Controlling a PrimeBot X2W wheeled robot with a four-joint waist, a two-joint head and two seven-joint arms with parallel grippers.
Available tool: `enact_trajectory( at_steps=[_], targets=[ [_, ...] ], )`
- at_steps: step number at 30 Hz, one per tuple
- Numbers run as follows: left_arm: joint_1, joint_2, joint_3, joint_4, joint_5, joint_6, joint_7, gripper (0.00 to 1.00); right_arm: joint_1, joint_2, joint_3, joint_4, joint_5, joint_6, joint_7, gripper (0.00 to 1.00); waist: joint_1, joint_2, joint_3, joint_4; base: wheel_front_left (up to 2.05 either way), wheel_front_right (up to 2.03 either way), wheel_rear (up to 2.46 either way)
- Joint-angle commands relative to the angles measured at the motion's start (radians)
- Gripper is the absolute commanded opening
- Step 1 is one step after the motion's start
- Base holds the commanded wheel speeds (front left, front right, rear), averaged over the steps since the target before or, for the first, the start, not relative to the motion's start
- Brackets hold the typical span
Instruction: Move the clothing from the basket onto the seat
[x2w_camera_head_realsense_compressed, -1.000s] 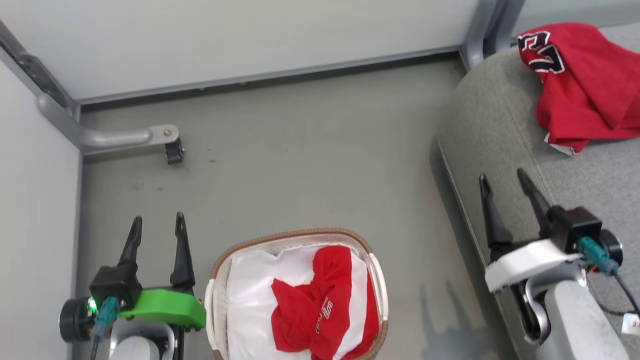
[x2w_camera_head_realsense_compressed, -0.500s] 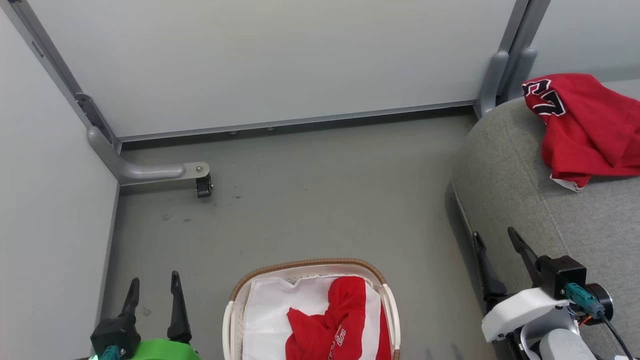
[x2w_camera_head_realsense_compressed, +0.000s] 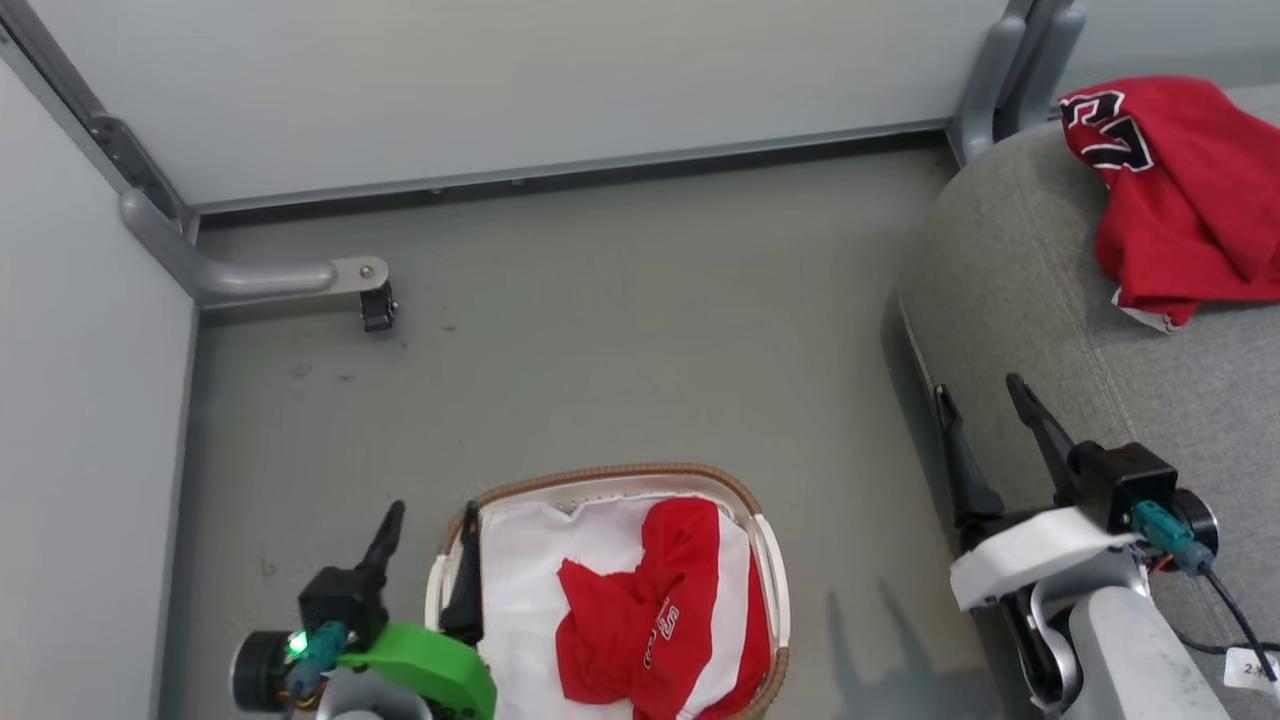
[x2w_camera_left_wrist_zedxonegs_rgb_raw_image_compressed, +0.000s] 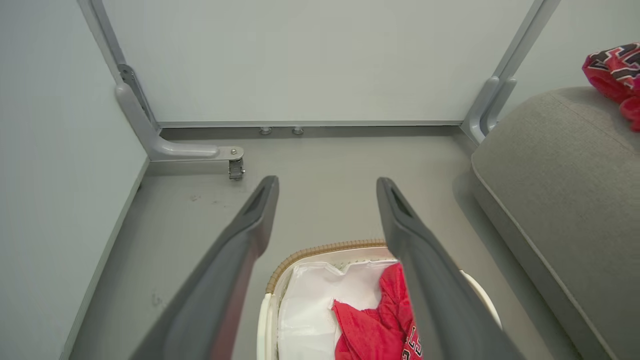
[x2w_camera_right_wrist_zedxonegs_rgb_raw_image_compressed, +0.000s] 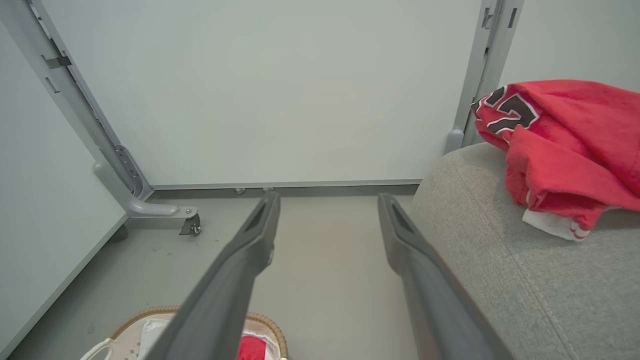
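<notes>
The basket (x2w_camera_head_realsense_compressed: 600, 472) stands on the floor at the bottom centre, lined with a white sheet (x2w_camera_head_realsense_compressed: 515, 590). A red garment with broad white stripes (x2w_camera_head_realsense_compressed: 640, 620) lies crumpled in it. A second red garment with number print (x2w_camera_head_realsense_compressed: 1180, 190) rests on the grey seat (x2w_camera_head_realsense_compressed: 1000, 280) at the right. My left gripper (x2w_camera_head_realsense_compressed: 430, 525) is open, its right finger over the basket's left rim. In the left wrist view the open gripper (x2w_camera_left_wrist_zedxonegs_rgb_raw_image_compressed: 327, 181) hangs above the basket (x2w_camera_left_wrist_zedxonegs_rgb_raw_image_compressed: 325, 247) and striped garment (x2w_camera_left_wrist_zedxonegs_rgb_raw_image_compressed: 372, 325). My right gripper (x2w_camera_head_realsense_compressed: 978, 392) is open and empty by the seat's left edge.
Pale partition walls close off the back and left. A grey metal foot with a small caster (x2w_camera_head_realsense_compressed: 377, 305) sticks out at the back left, and a grey post (x2w_camera_head_realsense_compressed: 990, 90) stands by the seat's far corner. Bare grey floor (x2w_camera_head_realsense_compressed: 640, 320) lies beyond the basket.
My left gripper has moved right, from beside the basket to over its left rim. The head camera has shifted. The right gripper holds its place by the seat.
</notes>
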Motion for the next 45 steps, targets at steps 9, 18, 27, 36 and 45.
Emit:
enact_trajectory(
  at_steps=[9,18,27,36,45],
  targets=[
    [-0.252,0.003,-0.191,0.208,-0.044,-0.038,0.000,1.00,-0.128,-0.001,0.018,-0.040,0.019,-0.001,-0.005,1.00,0.0000,0.0000,0.295,-0.090,0.00,0.00,0.00],
    [-0.415,0.004,-0.315,0.410,-0.112,-0.048,0.000,1.00,-0.202,-0.001,0.042,-0.089,0.057,-0.001,-0.005,1.00,0.0000,0.0000,0.462,-0.155,0.00,0.00,0.00],
    [-0.538,0.004,-0.501,0.535,-0.267,-0.048,0.000,1.00,-0.255,-0.001,0.066,-0.127,0.090,-0.001,-0.005,1.00,0.0000,0.0000,0.596,-0.190,0.00,0.00,0.00],
    [-0.642,0.034,-0.675,0.612,-0.443,-0.048,0.011,1.00,-0.281,-0.001,0.069,-0.164,0.091,-0.001,-0.005,1.00,0.0000,0.0000,0.699,-0.207,0.00,0.00,0.00],
    [-0.713,0.060,-0.790,0.669,-0.531,-0.049,0.010,1.00,-0.276,-0.002,0.076,-0.206,0.117,-0.001,-0.005,1.00,0.0000,0.0000,0.760,-0.223,0.00,0.00,0.00]
  ],
)
